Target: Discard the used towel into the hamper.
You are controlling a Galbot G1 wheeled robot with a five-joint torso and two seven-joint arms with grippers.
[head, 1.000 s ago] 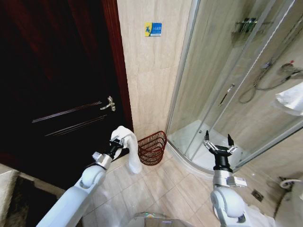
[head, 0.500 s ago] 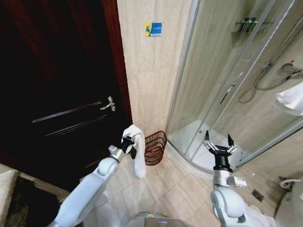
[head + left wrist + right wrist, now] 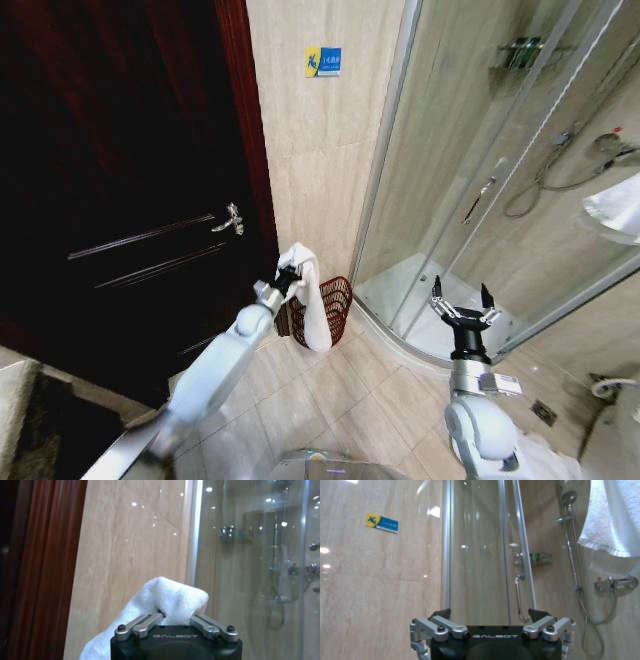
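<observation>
My left gripper (image 3: 287, 278) is shut on the top of a white towel (image 3: 312, 305), which hangs down in a long fold in front of the hamper (image 3: 335, 300). That hamper is a dark red-brown openwork basket standing on the floor against the tiled wall, partly hidden by the towel. In the left wrist view the gripper (image 3: 176, 619) pinches a bunched fold of the towel (image 3: 167, 598) between its fingers. Low on the right, my right gripper (image 3: 463, 302) is open and holds nothing; its spread fingers (image 3: 440, 627) face the shower glass.
A dark wooden door (image 3: 120, 180) with a metal handle (image 3: 232, 218) fills the left. A curved glass shower enclosure (image 3: 480, 180) stands right of the hamper. Another white towel (image 3: 612, 208) hangs at the far right. Tiled floor (image 3: 330, 400) lies between me and the hamper.
My left arm has stretched forward and to the right, carrying the towel from in front of the door to just above and in front of the hamper. The right arm has stayed still.
</observation>
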